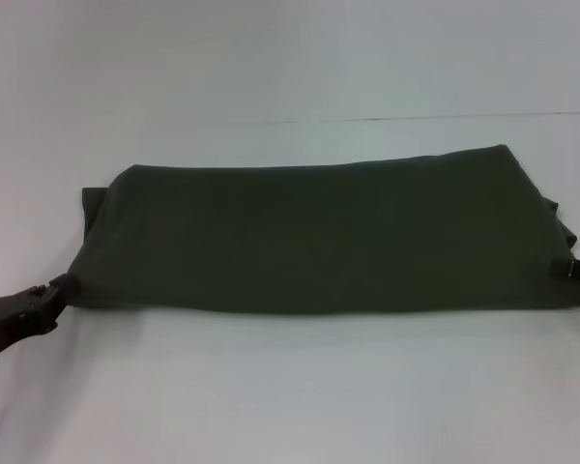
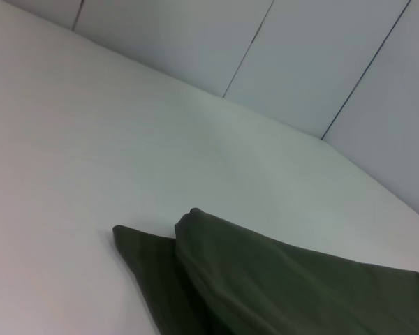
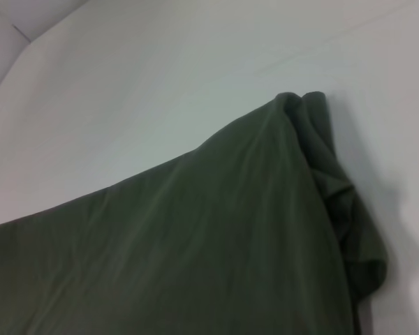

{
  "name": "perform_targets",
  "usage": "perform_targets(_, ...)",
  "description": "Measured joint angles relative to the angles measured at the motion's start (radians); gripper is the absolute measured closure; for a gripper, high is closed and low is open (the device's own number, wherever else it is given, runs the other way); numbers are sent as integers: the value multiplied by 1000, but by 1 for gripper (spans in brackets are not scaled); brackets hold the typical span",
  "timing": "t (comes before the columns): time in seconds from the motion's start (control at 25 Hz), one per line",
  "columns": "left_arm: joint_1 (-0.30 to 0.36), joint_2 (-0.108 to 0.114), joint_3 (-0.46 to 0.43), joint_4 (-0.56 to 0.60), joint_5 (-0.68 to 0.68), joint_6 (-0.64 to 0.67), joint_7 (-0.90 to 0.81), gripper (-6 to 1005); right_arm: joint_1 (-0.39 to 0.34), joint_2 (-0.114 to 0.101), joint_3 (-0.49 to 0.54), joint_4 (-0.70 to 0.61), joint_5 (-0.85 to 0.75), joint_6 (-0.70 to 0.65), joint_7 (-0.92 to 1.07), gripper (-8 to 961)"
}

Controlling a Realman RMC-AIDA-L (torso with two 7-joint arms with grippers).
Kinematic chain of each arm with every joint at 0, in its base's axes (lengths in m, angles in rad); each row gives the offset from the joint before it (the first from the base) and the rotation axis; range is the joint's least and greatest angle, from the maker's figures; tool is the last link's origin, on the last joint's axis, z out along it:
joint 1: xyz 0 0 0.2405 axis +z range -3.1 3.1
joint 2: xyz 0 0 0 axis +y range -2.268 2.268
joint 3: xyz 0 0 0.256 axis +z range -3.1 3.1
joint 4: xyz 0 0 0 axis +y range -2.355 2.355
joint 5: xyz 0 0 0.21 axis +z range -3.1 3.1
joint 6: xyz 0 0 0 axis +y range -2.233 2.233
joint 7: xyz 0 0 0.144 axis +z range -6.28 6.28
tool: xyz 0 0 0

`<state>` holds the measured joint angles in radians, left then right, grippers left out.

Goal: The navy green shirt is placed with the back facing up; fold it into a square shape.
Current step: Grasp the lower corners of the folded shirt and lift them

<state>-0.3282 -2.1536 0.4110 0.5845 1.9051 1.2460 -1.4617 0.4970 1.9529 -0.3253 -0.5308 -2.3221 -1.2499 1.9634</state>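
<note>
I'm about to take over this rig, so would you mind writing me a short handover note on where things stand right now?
Left gripper: at the navy green shirt's near left corner, apparently pinching it.
Right gripper: at the shirt's near right corner, still partly open.
Shirt: lies on the white table as a wide band, layers showing at both ends.
Done: it looks folded lengthwise at least once.
Left: fold the ends across into a square, then release.
</note>
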Motion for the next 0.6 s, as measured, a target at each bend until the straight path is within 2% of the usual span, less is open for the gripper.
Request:
perform_targets(0.2, -6, 0, 0, 0, 1, -2, -2, 984, 5, -1, 0, 0, -1, -36, -3, 363)
perform_targets(0.4, -6, 0, 0, 0, 1, -8, -2, 984, 6, -3, 0, 0, 0, -47, -4, 566)
perform_targets(0.6, -7, 0, -1, 0, 0, -16, -2, 984, 1, -3, -4, 2, 0, -48, -3, 717)
